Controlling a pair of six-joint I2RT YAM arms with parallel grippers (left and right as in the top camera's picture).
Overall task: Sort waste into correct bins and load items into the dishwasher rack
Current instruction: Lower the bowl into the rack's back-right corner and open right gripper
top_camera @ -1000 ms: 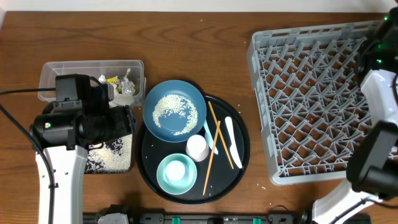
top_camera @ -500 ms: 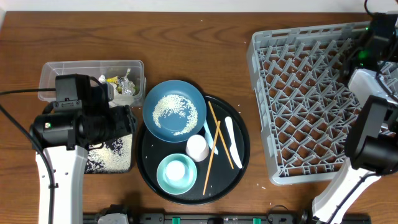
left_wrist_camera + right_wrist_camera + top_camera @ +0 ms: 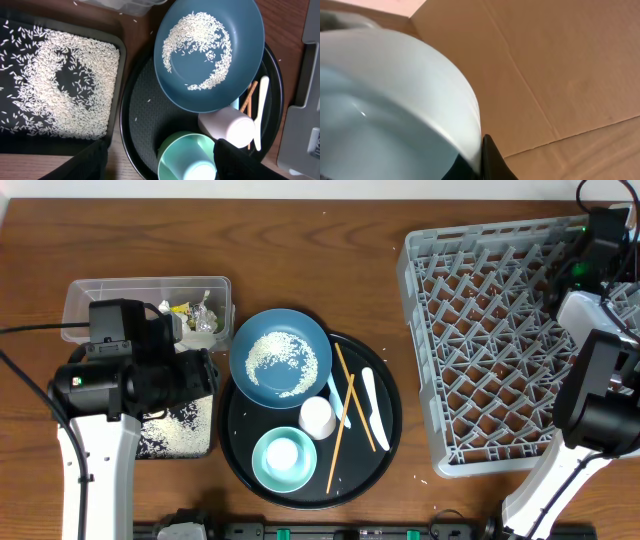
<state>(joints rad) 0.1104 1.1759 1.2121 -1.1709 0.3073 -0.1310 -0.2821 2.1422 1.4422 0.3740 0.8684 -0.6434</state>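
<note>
My left gripper (image 3: 160,152) is open and empty, high up to the left of the round tray, with a teal bowl (image 3: 187,157) between its fingers; in the overhead view it hangs at the shallow black tray's (image 3: 150,442) right edge. That tray holds loose rice (image 3: 50,90). The dark-blue plate (image 3: 281,358) also carries rice. My right gripper (image 3: 479,161) is shut on the rim of a pale blue bowl (image 3: 385,100), at the far right corner of the grey rack (image 3: 490,350). The clear tub (image 3: 100,295) holds a yellow wrapper (image 3: 180,308) and foil (image 3: 205,318).
The round black tray (image 3: 392,435) holds the teal bowl (image 3: 285,458), a white cup (image 3: 318,417), chopsticks (image 3: 350,395) and white utensils (image 3: 372,405). The plate overlaps its far left rim. Cardboard fills the right wrist view behind the bowl.
My right arm has come down at the rack's far right corner. The left arm and the things on the table have not moved.
</note>
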